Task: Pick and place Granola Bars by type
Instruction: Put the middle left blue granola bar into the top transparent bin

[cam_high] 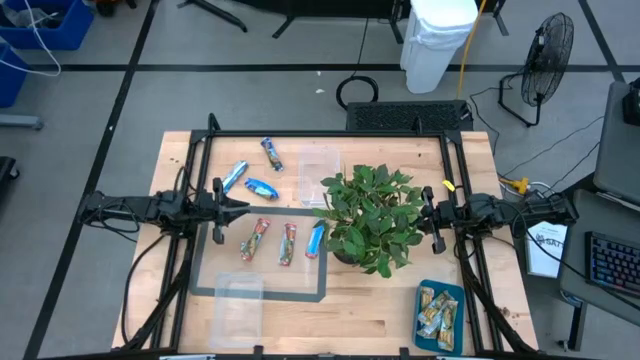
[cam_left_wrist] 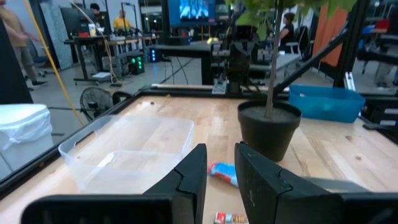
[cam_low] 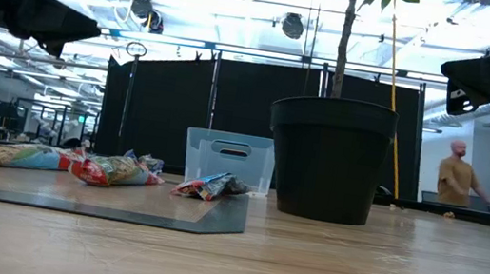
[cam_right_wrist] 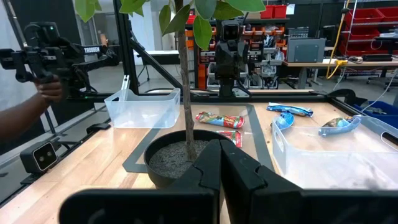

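From the high view I find both arms raised at mid-desk, the left pincer (cam_high: pixel 236 205) slightly spread and empty, the right pincer (cam_high: pixel 418 212) pressed together behind the leafy potted plant (cam_high: pixel 368 215); the Granola Bars (cam_high: pixel 287 243) lie loose inside the grey taped frame (cam_high: pixel 262 295) and toward the desk's far edge, with green-and-beige ones already in the teal tray (cam_high: pixel 456 340) at the near right corner. The low view shows crinkled, glossy, slim wrappers lying flat. In my judgement the left pincer should descend squarely across a bar's narrow width.

Wooden table (cam_high: pixel 400 310) under bars (cam_high: pixel 287 243), plant (cam_high: pixel 372 215)
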Available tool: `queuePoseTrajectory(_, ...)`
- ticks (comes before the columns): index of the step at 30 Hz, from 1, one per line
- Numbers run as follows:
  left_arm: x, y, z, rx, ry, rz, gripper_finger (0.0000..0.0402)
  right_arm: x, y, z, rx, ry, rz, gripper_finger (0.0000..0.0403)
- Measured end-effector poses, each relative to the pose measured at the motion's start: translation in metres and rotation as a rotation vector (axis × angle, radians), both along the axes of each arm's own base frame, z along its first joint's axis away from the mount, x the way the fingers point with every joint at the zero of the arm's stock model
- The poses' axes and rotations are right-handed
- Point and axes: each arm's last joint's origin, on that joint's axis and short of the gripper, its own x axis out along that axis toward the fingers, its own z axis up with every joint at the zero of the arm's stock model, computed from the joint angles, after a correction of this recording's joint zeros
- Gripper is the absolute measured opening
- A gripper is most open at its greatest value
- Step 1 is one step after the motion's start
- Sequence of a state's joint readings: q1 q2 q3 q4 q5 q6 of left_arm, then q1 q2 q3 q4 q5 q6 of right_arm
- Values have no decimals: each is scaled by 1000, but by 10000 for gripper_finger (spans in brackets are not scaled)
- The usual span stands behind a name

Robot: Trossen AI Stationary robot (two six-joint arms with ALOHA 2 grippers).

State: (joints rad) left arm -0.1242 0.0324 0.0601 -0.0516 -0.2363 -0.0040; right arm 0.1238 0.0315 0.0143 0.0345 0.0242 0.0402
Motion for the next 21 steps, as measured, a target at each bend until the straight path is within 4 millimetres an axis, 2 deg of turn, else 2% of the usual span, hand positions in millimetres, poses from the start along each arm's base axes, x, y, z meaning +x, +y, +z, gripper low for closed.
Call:
queuePoseTrajectory(6,0,1,4,-3,-38,33,88,0,0,0,0,0,0,0)
queuePoseTrajectory(9,-4,10,14,-83,-50,310,88,0,0,0,0,1,0,0)
queuePoseTrajectory(11,-11,17,20,-152,15,530,88,0,0,0,0,1,0,0)
queuePoseTrajectory(13,-18,22,29,-221,86,652,88,0,0,0,0,1,0,0)
queuePoseTrajectory(17,-12,26,47,-314,185,584,92,0,0,0,0,1,-1,0)
queuePoseTrajectory(19,-5,29,53,-332,249,568,105,0,0,0,0,1,-1,0)
queuePoseTrajectory(21,3,34,54,-340,324,627,128,0,0,0,0,3,-1,0)
